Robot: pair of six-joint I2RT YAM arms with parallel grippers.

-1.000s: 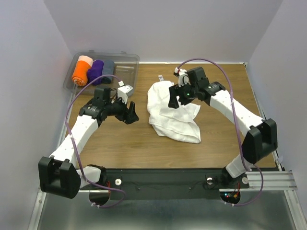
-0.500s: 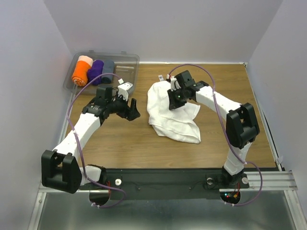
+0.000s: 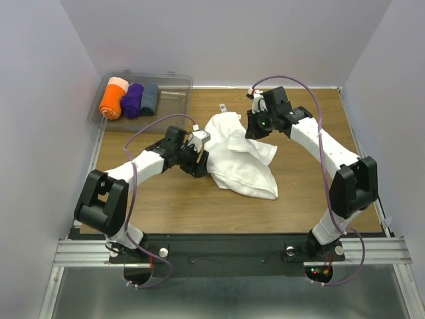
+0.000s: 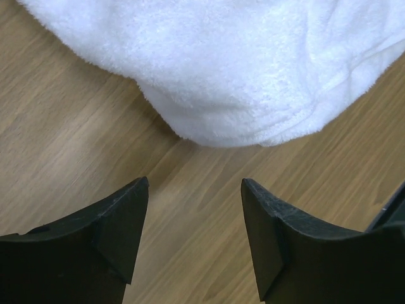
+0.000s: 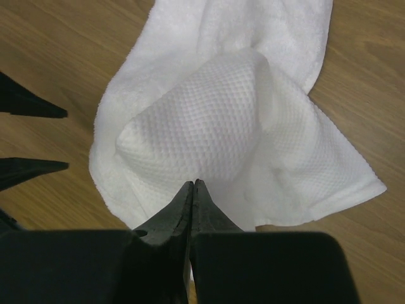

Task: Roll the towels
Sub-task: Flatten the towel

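The white towel point(image 3: 242, 166) lies crumpled in the middle of the wooden table point(image 3: 159, 193). My right gripper point(image 3: 256, 127) is over its back part, shut on a pinched fold of the towel point(image 5: 209, 126), which rises in a tent up to the tips point(image 5: 193, 183). My left gripper point(image 3: 201, 161) is low at the towel's left edge, open with only bare wood between the fingers point(image 4: 193, 183). The towel's rounded hem point(image 4: 240, 63) lies just ahead of it. Both left fingertips point(image 5: 38, 111) show at the left of the right wrist view.
A clear plastic bin point(image 3: 174, 90) stands at the back left corner. It holds an orange roll point(image 3: 111, 103), a purple roll point(image 3: 133, 100) and a grey-blue roll point(image 3: 151, 98). A small white tag point(image 3: 222, 107) lies behind the towel. Walls close in left, right and back.
The left gripper has travelled right to the towel's left edge. The right gripper closed on a fold of the towel and pulled it up and to the right.
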